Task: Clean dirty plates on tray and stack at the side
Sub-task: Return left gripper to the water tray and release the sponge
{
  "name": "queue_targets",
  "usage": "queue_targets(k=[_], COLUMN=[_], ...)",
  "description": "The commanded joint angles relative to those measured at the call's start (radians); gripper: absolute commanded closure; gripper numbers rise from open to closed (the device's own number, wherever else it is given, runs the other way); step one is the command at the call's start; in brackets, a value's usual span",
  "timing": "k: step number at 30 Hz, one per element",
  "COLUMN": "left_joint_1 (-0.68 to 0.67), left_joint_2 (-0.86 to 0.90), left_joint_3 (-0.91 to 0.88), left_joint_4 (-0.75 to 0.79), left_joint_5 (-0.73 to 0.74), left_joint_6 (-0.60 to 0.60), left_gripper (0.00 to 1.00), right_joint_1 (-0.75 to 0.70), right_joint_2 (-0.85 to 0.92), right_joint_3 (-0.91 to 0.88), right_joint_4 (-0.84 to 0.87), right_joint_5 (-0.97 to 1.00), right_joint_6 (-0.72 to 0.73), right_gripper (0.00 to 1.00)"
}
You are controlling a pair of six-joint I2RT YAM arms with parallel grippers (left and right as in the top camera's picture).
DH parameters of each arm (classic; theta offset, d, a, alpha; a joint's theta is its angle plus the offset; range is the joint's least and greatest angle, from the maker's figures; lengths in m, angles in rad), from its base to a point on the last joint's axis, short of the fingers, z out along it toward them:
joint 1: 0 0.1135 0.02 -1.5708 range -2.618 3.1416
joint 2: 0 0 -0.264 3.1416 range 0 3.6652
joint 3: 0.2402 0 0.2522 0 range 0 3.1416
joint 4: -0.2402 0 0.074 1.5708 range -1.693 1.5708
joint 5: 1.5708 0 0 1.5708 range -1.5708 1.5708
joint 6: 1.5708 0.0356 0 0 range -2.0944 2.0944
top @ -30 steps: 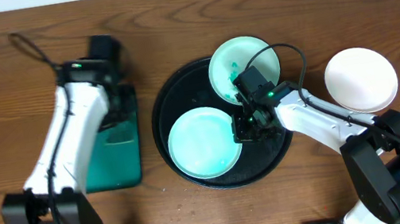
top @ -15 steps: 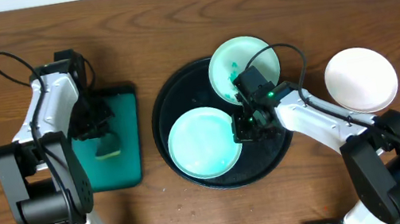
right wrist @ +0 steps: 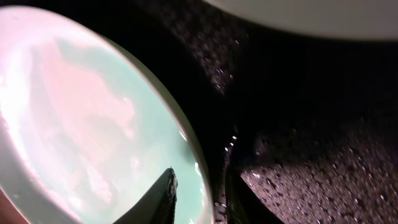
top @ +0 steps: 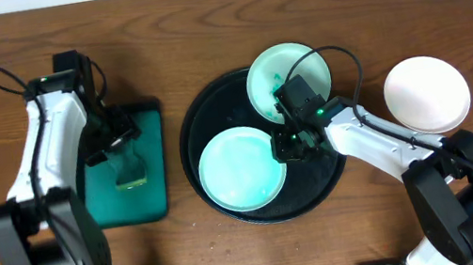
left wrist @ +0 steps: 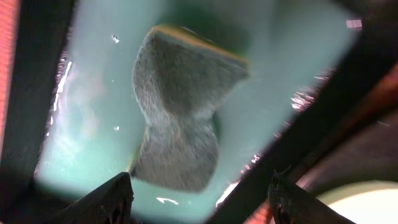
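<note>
Big black tray (top: 321, 184) sits mid-worktop (top: 200, 24) w/ two mint plates on it. Plain mint plate (top: 241, 172) lies flat in the tray's near-left part, looks wet, no obvious smears. Smeared mint plate (top: 290, 76) is at the tray's far-right edge, overhanging the rim, w/ green streaks on its left side. White plate (top: 428, 95) is off the tray, on the worktop to the right, well apart from both. Right pincer (right wrist: 200, 186) is down at the plain mint plate's right rim w/ a narrow gap. One finger (right wrist: 165, 193) is over the plate's inside, the other outside over the wet black tray, rim betw. them. Whether it really clamps the rim I can't tell, as the wrist view is too close & dark. Left pincer (left wrist: 200, 202) hangs over the teal tray (top: 147, 199) at the worktop's left, spread wide, tips either side of & above the sponge (left wrist: 177, 112), apparently not touching it. Sponge is grey-green, pinched in at the waist, lying in the teal tray's middle.
</note>
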Motion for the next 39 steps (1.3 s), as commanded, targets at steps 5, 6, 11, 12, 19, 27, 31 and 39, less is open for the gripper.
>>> queue_targets(k=[5,6,11,12,19,27,31,39], left_joint_1=[-0.001,-0.001,-0.001,-0.001,-0.001,-0.001,-0.001,-0.001], left_joint_2=[-0.167,-0.184,-0.234,-0.239,-0.243,-0.243,-0.243,-0.243], left_joint_3=[0.012,0.012,0.012,0.012,0.012,0.012,0.012,0.012], left_joint_4=[-0.037,-0.042,-0.071,-0.074,-0.082,-0.084,-0.085,-0.09], left_joint_5=[0.051,0.051,0.051,0.051,0.078,0.077,0.077,0.077], left_joint_6=[0.008,0.008,0.0,0.001,0.001,0.001,0.0,0.001], left_gripper=[0.25,0.25,0.25,0.25,0.25,0.25,0.25,0.25], right_joint_1=[0.022,0.025,0.042,0.045,0.047,0.047,0.04,-0.035], right_joint_2=[0.002,0.002,0.002,0.002,0.001,-0.031,-0.111,-0.317], right_joint_3=[-0.008,-0.011,-0.06,-0.072,-0.101,-0.101,-0.101,-0.101], right_joint_4=[0.022,0.024,0.071,0.085,0.114,0.114,0.113,0.072], right_joint_5=[0.039,0.046,0.046,0.046,0.045,-0.022,-0.027,-0.061], right_joint_6=[0.006,0.009,0.03,0.043,0.079,0.076,0.09,0.157], right_gripper=[0.78,0.8,0.83,0.84,0.99,0.99,0.99,0.99])
